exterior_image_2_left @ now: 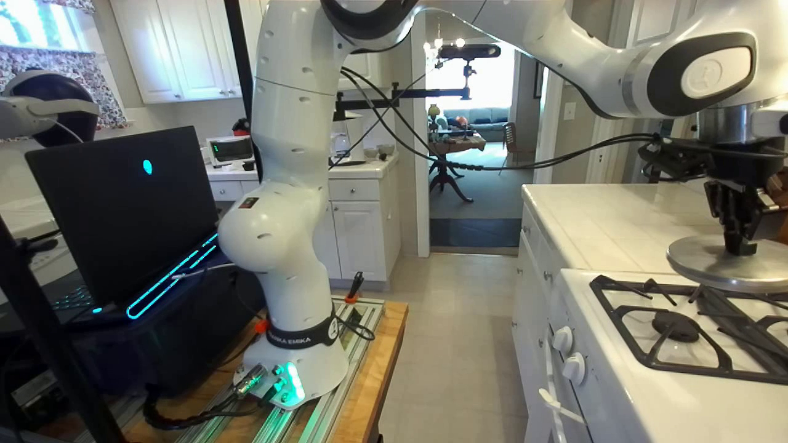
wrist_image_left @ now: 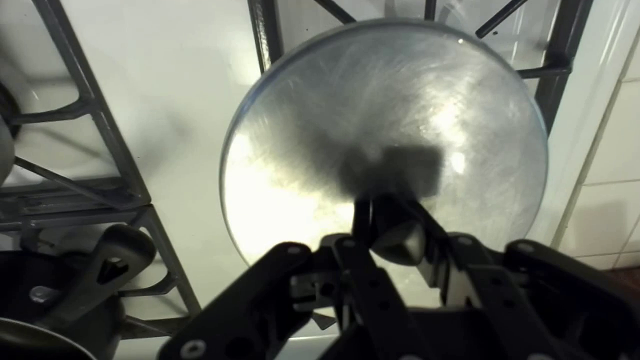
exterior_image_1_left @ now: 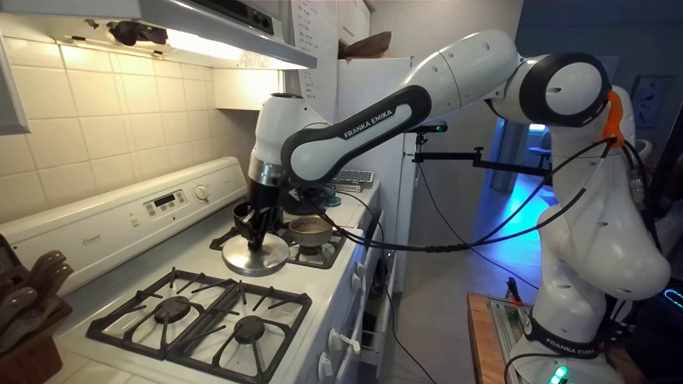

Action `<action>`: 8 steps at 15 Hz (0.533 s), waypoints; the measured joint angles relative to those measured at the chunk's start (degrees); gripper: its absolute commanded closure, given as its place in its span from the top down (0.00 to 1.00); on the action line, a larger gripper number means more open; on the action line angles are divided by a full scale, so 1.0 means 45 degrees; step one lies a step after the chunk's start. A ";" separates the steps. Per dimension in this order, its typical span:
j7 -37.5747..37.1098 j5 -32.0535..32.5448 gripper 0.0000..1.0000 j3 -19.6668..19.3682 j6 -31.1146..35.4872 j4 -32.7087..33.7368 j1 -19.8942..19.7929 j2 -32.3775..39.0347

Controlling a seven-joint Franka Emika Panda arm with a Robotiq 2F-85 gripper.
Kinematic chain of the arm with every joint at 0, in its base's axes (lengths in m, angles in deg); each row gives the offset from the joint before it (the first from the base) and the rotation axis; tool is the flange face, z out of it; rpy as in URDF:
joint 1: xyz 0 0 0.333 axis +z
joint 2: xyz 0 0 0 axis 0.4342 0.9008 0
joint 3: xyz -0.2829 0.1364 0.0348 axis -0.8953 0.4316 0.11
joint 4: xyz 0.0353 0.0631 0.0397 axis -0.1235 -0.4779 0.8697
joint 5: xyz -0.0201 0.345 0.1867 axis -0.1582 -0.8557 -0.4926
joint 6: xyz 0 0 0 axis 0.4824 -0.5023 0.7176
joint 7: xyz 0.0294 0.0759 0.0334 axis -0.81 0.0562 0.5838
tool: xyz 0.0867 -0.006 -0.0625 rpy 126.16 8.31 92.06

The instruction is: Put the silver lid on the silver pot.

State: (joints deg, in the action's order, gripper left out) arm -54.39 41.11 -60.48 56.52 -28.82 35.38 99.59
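Observation:
The silver lid (exterior_image_1_left: 273, 257) is a flat, shiny round disc, held level over the stove between the two pairs of burner grates. It also shows in an exterior view (exterior_image_2_left: 702, 258), where it looks raised above the stovetop. My gripper (exterior_image_1_left: 256, 242) points down at the lid's centre. In the wrist view its fingers (wrist_image_left: 392, 222) are closed around the lid's dark knob (wrist_image_left: 404, 245). The silver pot (exterior_image_1_left: 310, 232) stands uncovered on a front burner of the far grates, just beyond the lid. A grey rounded edge at the wrist view's left border is likely this pot.
A black pan with a handle (wrist_image_left: 117, 260) sits on the rear burner beside the pot. Near burner grates (exterior_image_1_left: 208, 320) lie in front of the lid. A knife block (exterior_image_1_left: 32, 320) stands at the near left. The range hood (exterior_image_1_left: 256, 37) overhangs the stove. Cables hang from the arm.

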 measured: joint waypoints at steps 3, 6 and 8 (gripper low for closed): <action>-0.0496 0.0000 0.06 -0.0159 0.0000 -0.0405 -0.0171 -0.0380; -0.1005 -0.0001 0.06 -0.0243 0.0007 -0.1004 -0.0360 -0.0849; -0.1354 -0.0001 0.06 -0.0307 0.0028 -0.1431 -0.0478 -0.1180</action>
State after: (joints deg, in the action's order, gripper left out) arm -60.48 41.10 -61.86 56.65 -35.27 33.23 94.27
